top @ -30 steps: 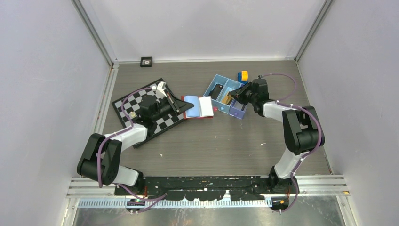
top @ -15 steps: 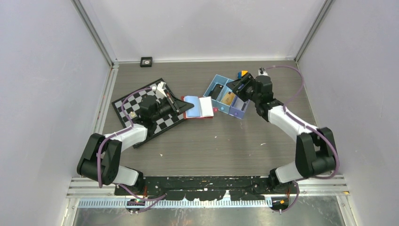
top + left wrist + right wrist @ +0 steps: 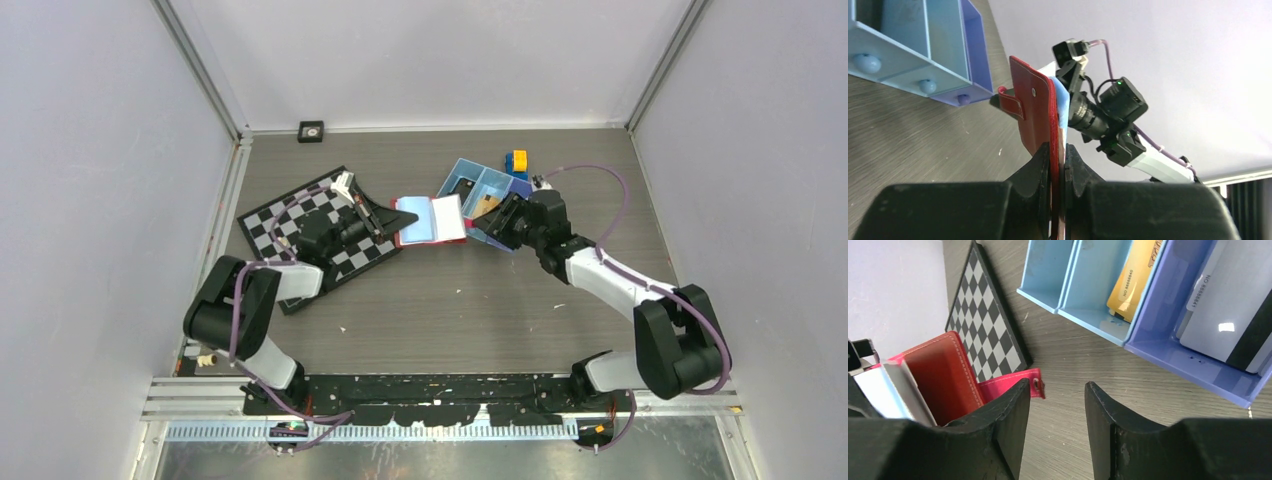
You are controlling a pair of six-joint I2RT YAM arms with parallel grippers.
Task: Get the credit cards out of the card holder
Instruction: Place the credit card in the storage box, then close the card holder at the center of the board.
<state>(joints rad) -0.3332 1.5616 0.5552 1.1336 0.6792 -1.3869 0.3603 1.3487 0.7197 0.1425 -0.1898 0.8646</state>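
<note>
A chequered board (image 3: 262,222) is laid left of a blue three-compartment tray (image 3: 466,170); a yellow block (image 3: 518,160) is set just behind it.

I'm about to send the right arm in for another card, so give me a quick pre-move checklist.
1. Left pincer clamped on the wallet: ok.
2. Wallet open, pale lining showing: ok.
3. Right pincer open and empty: ok.
4. Right pincer lined up with the wallet: not ok, the wallet sits off to one side of the gap.
5. A card left inside the wallet: cannot tell.
6. Gold card and silver card lying in separate compartments of the tray: ok.
</note>
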